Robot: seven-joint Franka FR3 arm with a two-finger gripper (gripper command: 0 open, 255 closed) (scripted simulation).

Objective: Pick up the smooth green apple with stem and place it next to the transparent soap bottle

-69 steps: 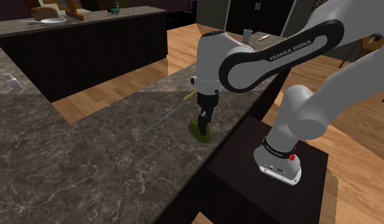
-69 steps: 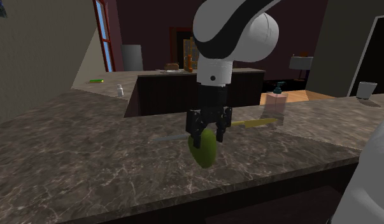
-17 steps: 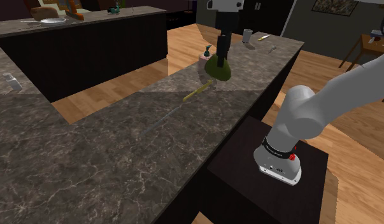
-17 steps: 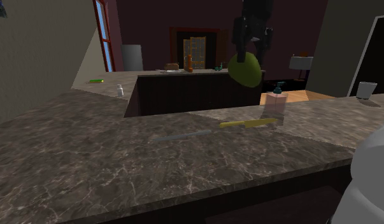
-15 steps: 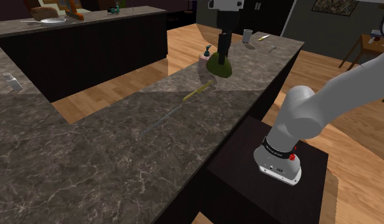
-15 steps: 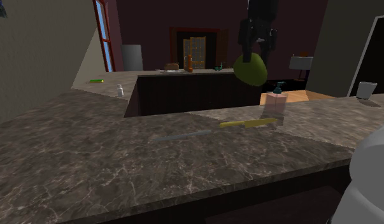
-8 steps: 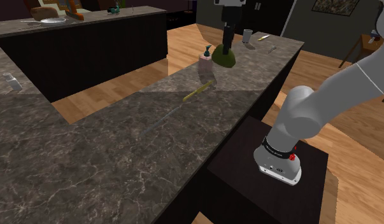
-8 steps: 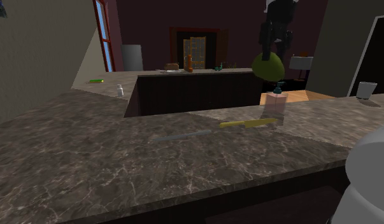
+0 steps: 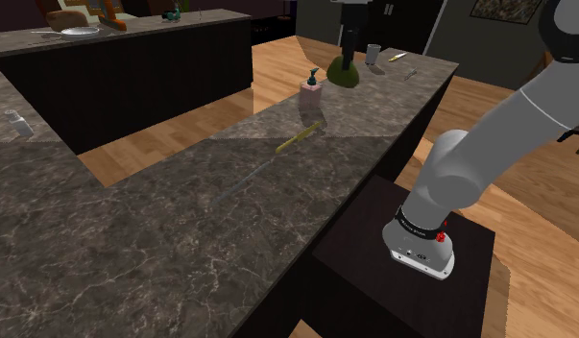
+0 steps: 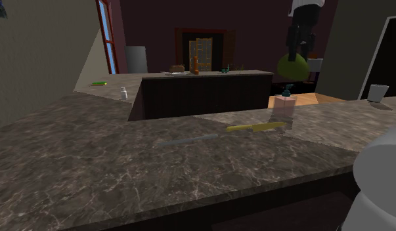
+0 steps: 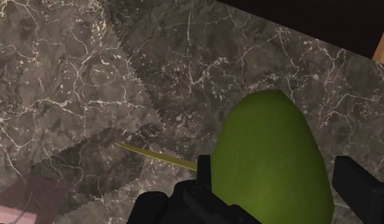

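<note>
The dark, veined stone counter point(image 9: 162, 240) bends in an L, and its long run beside the stand point(image 9: 412, 278) carries everything that matters here. The white arm point(image 9: 513, 110) is stretched far out along that run, as it must be, since the goal stands well away from its base. A yellow-handled knife point(image 9: 299, 141) lies flat on the counter just beside the transparent soap bottle point(image 9: 310, 104), taking up that side, so the bare stone on the bottle's other sides looks the better landing spot. The bottle itself stands upright, with a pinkish body and a dark pump. The green apple point(image 9: 342, 77) hangs in the air above the bottle's pump and a little off to one side, well clear of the counter; that height probably serves to pass the pump without knocking it. The tool point(image 9: 347, 56) points straight down, its black fingers clamped on the apple's flanks with the fruit's bulk hanging below them. The carry looks nearly finished: lowering and release remain, and a rounded fruit may roll once freed.
</note>
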